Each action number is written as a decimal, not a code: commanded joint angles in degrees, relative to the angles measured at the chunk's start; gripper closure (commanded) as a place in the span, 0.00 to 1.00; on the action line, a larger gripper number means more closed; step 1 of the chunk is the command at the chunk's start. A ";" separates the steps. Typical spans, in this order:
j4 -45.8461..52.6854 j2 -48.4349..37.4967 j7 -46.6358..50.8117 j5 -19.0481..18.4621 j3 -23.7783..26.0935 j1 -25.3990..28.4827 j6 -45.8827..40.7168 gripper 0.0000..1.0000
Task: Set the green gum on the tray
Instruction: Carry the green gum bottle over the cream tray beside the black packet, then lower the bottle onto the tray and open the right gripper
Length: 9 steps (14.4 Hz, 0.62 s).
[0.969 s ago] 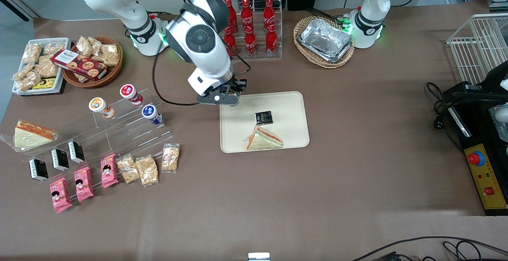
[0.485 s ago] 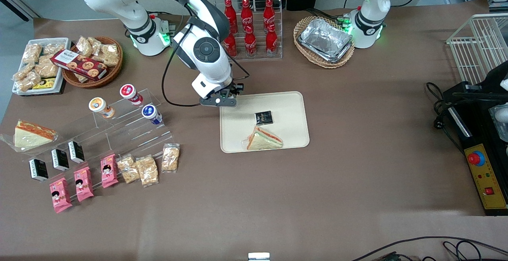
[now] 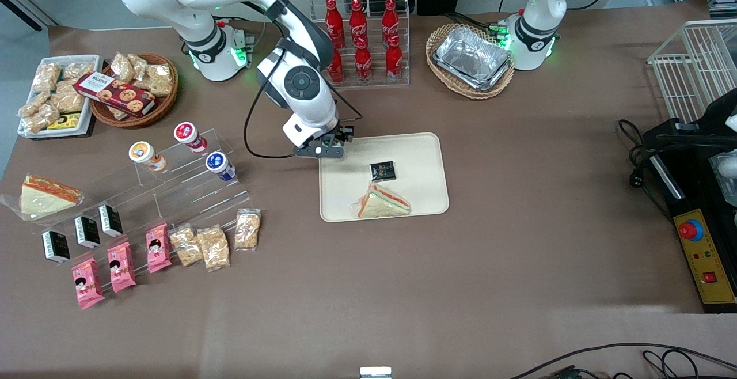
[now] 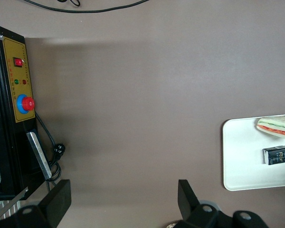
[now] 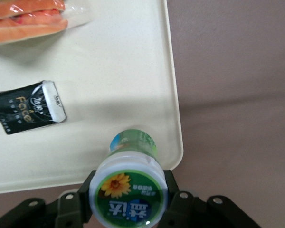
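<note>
Flanking gripper [image 5: 128,197], green gum [image 5: 130,190]: black packet [image 5: 27,107], sandwich [image 5: 26,19].

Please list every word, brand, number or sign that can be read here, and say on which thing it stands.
"Face": black packet on the tray.
"益达": lid of the green gum, held by the gripper above a corner of the tray.
White script, unreadable: red bottles.
White print, unreadable: cookie box.

Hidden and cropped parts.
Front view: arm hides the gum. Wrist view: sandwich [image 5: 33,18] cropped by the picture's edge; pads unseen behind green gum [image 5: 129,190].
</note>
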 commanded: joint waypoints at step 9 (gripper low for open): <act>-1.84 6.08 1.98 -1.11 -0.18 0.45 6.45 0.67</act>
